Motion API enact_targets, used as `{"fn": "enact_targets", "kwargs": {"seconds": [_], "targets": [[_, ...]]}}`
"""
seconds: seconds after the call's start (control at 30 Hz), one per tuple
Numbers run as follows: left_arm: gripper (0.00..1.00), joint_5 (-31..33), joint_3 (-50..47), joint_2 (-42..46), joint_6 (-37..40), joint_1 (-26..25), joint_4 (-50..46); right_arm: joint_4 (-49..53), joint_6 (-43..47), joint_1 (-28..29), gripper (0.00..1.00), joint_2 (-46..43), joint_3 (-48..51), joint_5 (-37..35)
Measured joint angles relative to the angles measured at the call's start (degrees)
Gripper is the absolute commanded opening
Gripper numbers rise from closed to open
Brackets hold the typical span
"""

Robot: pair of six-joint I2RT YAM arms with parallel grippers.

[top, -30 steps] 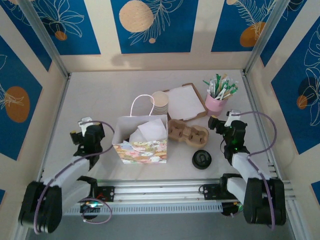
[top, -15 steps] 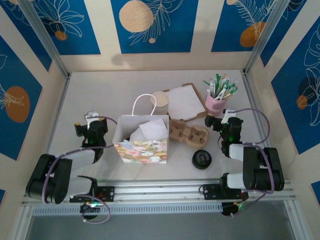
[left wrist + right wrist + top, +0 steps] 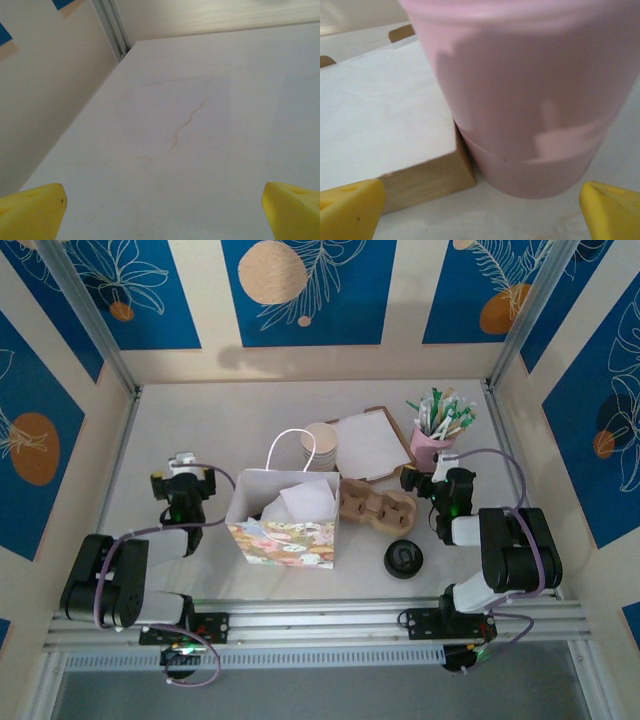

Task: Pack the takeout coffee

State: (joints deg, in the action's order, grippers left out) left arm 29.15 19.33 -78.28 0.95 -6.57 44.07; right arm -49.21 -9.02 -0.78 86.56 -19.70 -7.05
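No lettering, number, brand or sign can be read anywhere. The paper bag (image 3: 283,540), at about 7 o'clock from the table's middle, has a coloured print on its front, too small and blurred to tell whether it holds any words. The pink cup (image 3: 433,447) at 2 o'clock shows a plain wall close up in the right wrist view. The black lid of the takeout coffee (image 3: 403,559) at 5 o'clock shows no legible mark. The wall panels (image 3: 300,290) carry only leaf and disc drawings.
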Motion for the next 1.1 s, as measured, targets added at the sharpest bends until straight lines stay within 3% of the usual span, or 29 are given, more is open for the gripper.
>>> {"fn": "enact_targets", "kwargs": {"seconds": [0.17,0.57,1.1], "targets": [[1.0,-5.92,0.0,-0.26,-2.64,3.26,-0.31,0.2,0.63,0.46,0.99,0.02,-1.57,-0.26],[1.0,-18.6,-2.69,-9.99,-2.71,3.93,14.34,1.84,1.09,0.83,0.99,0.02,-1.73,-1.55],[1.0,-18.4,-0.52,-10.62,-1.79,2.64,12.98,2.12,1.11,1.2,0.99,0.02,-1.75,-1.81]]}}
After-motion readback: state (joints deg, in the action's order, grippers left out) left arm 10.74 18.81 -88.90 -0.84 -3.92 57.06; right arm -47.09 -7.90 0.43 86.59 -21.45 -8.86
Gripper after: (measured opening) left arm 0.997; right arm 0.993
